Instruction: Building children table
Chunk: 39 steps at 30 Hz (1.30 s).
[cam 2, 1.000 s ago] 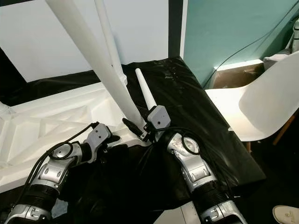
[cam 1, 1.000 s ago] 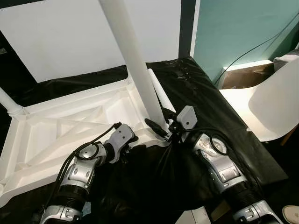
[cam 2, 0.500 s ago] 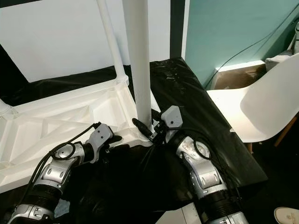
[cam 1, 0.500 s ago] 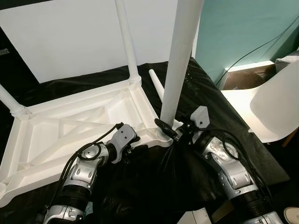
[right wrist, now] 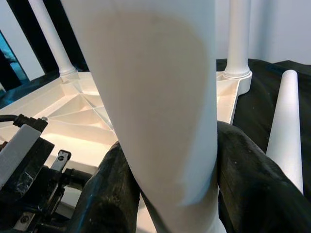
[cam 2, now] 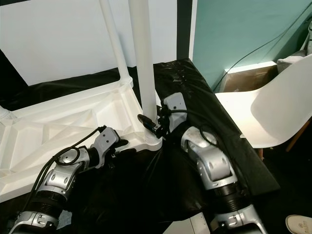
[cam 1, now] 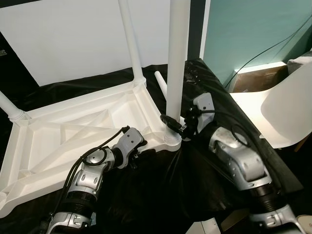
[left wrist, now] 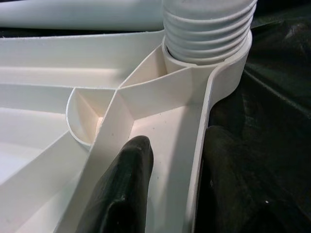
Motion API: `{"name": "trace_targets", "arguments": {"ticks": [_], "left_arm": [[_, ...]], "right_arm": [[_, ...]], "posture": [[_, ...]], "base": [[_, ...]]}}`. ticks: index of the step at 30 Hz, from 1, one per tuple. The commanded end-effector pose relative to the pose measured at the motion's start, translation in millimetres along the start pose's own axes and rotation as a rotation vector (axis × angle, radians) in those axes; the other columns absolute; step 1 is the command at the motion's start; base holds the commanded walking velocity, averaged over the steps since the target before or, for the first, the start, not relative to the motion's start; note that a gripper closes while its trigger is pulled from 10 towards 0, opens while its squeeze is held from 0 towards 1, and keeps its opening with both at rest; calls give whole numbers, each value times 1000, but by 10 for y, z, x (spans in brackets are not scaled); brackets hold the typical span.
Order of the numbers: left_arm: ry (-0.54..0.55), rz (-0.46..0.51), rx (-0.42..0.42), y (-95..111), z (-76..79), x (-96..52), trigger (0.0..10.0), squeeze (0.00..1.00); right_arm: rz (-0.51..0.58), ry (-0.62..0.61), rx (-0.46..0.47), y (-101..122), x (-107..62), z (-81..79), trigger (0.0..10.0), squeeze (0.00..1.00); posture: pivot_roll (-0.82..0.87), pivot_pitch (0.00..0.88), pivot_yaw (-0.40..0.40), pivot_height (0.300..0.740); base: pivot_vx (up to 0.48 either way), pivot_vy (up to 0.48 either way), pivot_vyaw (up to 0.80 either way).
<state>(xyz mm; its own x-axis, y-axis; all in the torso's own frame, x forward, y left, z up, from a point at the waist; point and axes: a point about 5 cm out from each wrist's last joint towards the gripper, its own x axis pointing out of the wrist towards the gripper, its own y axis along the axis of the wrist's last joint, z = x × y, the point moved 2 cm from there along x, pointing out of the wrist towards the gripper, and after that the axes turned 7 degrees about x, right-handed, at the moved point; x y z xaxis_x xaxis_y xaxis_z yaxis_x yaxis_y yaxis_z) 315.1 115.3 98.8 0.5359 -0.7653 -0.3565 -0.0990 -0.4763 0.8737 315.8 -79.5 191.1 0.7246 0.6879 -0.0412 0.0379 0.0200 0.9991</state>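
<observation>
Standing leg [cam 1: 176, 58] upright in frame [cam 1: 73, 131] corner socket now, right tool [cam 1: 174, 125] clamped on it, no longer tilted; left tool [left wrist: 146, 160] straddling frame rim, bracing.

no readable text, no labels, no brands, no numbers

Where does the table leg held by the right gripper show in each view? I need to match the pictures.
Left eye: the table leg stands upright, centre.
Right eye: table leg, left of centre.
Left wrist: its threaded base in the corner socket.
Right wrist: table leg between the right gripper's fingers.
Shared landmark: upturned tabletop.
</observation>
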Motion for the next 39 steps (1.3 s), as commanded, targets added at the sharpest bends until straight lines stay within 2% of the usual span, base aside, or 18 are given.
{"name": "trace_targets", "arguments": {"ticks": [1, 9, 14, 18, 24, 28, 30, 31, 32, 38, 39], "left_arm": [[203, -90, -45, -186, -88, -16, 10000, 0], [199, -88, -52, -200, -43, -1, 10000, 0], [201, -87, -55, -198, -49, 1, 10000, 0], [202, -85, -57, -195, -45, 2, 10000, 0], [193, -79, -61, -183, -4, 44, 10000, 0], [199, -73, -67, -174, -4, 58, 10000, 0], [207, -73, -73, -182, -4, 54, 10000, 0], [207, -73, -73, -182, -4, 54, 10000, 0], [209, -74, -78, -192, 4, 53, 10000, 0], [207, -69, -83, -182, 28, 76, 10000, 0], [205, -66, -85, -172, 40, 87, 10000, 0]], "right_arm": [[-81, 10, 44, -132, -7, 0, 10000, 0], [-116, 15, 33, -94, -26, -10, 10000, 0], [-143, 24, 106, -60, -8, -38, 10000, 0], [-140, 29, 112, 13, 38, -44, 10000, 0], [-175, 47, 49, 111, 80, -35, 10000, 0], [-223, 63, 12, 91, 71, -3, 10000, 0], [-277, 128, -71, 39, 40, -4, 10000, 0], [-277, 128, -71, 39, 40, -4, 10000, 0], [-318, 200, -137, -36, 4, -21, 10000, 0], [-343, 222, -137, -70, 3, -3, 10000, 0], [-321, 169, -143, -26, 46, 63, 10000, 0]], "posture": [[-102, 0, 62, 740], [-102, 0, 57, 740], [-101, 0, 54, 740], [-103, 0, 53, 740], [-105, 0, 48, 740], [-99, 0, 33, 740], [-99, 0, 30, 740], [-99, 0, 30, 740], [-100, 0, 26, 740], [-96, 0, 23, 740], [-92, 0, 21, 740]], "base": [[0, 0, 0], [0, 0, 0], [0, 0, 0], [0, 0, 0], [0, 0, 0], [0, 0, 0], [0, 0, 0], [0, 0, 0], [0, 0, 0], [0, 0, 0], [0, 0, 0]]}}
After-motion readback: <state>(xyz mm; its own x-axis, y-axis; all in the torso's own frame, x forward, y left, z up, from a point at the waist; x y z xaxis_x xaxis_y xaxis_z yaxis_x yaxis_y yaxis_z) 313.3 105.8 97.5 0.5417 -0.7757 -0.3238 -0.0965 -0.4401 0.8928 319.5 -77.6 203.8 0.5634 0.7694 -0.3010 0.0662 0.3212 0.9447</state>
